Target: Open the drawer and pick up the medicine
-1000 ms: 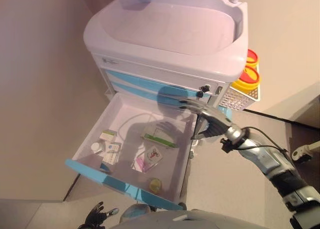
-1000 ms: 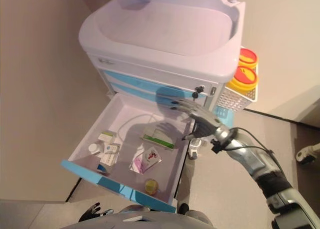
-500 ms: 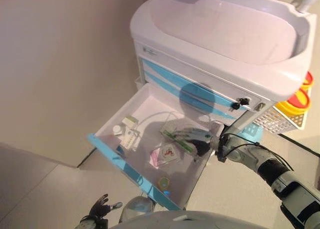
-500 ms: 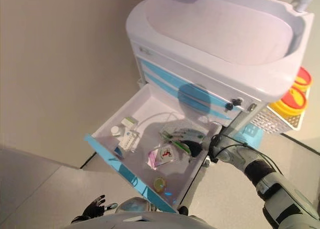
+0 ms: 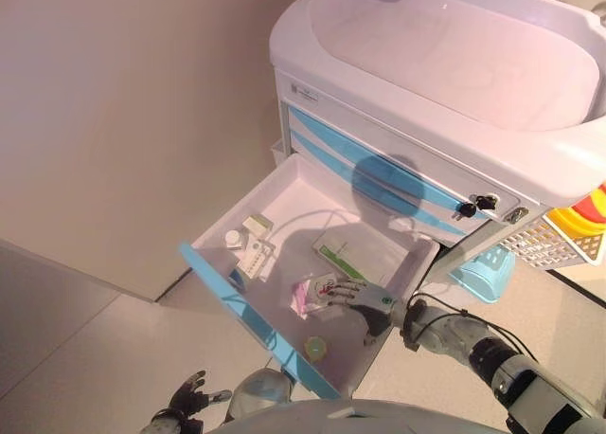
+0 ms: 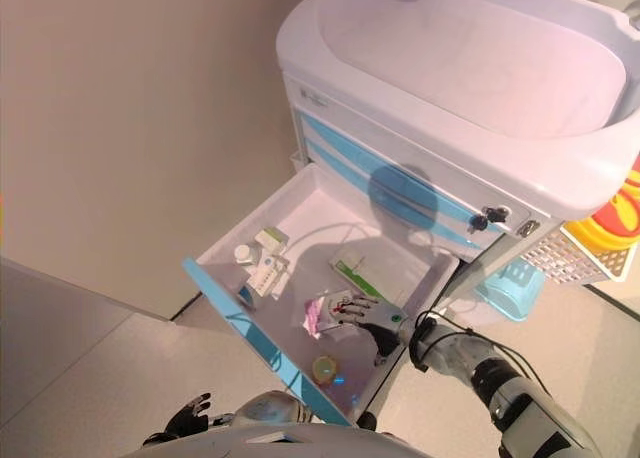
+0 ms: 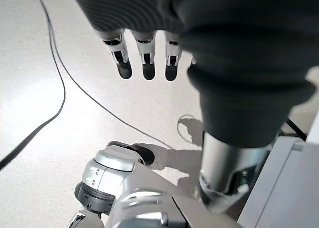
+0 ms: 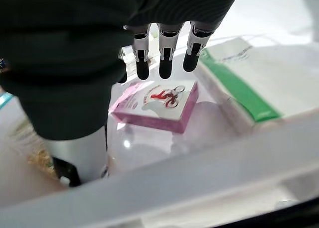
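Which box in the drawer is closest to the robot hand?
The pink box, right under the right robot hand. The green-striped box lies beside it; the small white boxes sit farther off.

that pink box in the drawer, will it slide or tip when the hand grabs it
The pink box lies flat, so tipping seems unlikely. On the smooth drawer floor it may slide. It looks like light, stiff card. The right hand hovers open above it.
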Robot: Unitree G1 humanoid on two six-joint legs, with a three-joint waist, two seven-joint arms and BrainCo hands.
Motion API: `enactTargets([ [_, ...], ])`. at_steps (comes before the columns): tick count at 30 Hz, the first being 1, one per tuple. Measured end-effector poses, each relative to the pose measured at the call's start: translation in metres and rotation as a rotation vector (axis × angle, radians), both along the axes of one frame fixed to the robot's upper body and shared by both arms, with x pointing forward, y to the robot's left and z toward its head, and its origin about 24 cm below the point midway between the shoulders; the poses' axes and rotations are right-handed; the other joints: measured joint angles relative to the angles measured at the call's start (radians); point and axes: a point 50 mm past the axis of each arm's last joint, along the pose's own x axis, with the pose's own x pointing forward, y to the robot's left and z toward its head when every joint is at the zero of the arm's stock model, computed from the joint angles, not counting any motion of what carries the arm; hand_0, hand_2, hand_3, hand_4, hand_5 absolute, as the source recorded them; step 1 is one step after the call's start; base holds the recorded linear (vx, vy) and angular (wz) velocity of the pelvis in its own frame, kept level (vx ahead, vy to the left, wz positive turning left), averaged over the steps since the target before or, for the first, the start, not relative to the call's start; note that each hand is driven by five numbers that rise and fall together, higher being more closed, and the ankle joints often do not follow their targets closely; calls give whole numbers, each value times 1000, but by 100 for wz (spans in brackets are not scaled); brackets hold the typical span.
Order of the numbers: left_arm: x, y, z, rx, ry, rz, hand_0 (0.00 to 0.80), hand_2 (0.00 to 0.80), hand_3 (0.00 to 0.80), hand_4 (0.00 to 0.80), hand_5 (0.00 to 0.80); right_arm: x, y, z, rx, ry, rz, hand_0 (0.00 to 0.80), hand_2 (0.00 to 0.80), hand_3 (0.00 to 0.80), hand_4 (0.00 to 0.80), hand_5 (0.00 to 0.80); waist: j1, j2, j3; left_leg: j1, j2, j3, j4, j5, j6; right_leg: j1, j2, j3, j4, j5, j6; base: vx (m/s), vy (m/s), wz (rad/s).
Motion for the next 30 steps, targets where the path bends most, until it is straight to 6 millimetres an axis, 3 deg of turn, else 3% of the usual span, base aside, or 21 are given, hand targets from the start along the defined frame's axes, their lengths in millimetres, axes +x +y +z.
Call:
enactTargets([
  [5,4,-3,1,-6,-22,-19,0,0,0,0,0,-5,9,-4,11,-4,31,0,0,0,0,0,3,20,12,-9,0,-3,0,5,-3,-5,0,-12,0,0,0,-1,4,6],
  [9,6,-9,0,-16,-29,-38,0,0,0,0,0,-9,5,-11,1,29,10,0,0,0,0,0,14,36,11,-10,-1,-7,0,6,-3,-5,0,-16,-1,0,0,3,4,3],
  [30,3,-13,-1,-26,-18,-64,0,0,0,0,0,-16,6,-13,-6,50,82,0,0,0,0,0,19,63,19,-11,-2,-30,0,12,-8,-2,0,-27,0,0,0,1,1,0],
])
